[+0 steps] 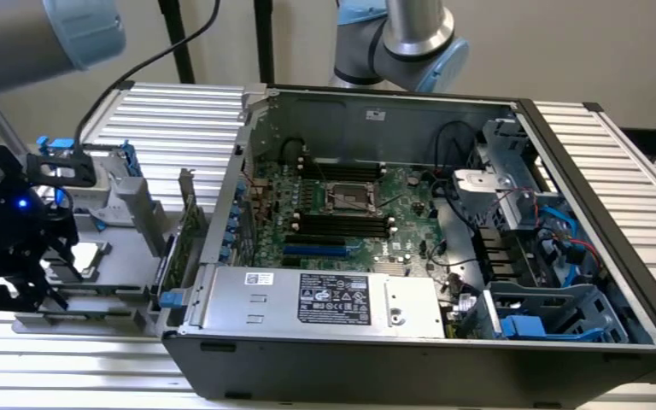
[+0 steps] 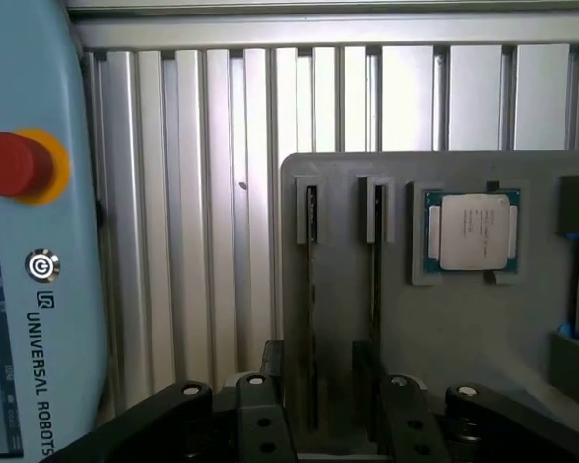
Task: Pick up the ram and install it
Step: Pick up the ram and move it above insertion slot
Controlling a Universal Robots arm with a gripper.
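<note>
Two rams stand on edge in slots of a grey holder plate (image 2: 463, 328). They are thin dark-green sticks, the left ram (image 2: 311, 289) and the right ram (image 2: 374, 280). My gripper (image 2: 318, 376) is open and low over the plate. Its dark fingers (image 2: 270, 371) straddle the near end of the left ram, apart from it. In the exterior view my gripper (image 1: 14, 273) hangs over the grey holder (image 1: 123, 256) at that view's left, beside the open computer case (image 1: 419, 359). The motherboard's black memory slots (image 1: 334, 224) lie bare inside the case.
A processor chip (image 2: 475, 231) sits in a pocket of the plate beside the rams. A teach pendant (image 2: 29, 289) with a red stop button (image 2: 10, 164) lies close by. An upright expansion card (image 1: 188, 224) stands between holder and case. A second arm (image 1: 413, 43) rises behind the case.
</note>
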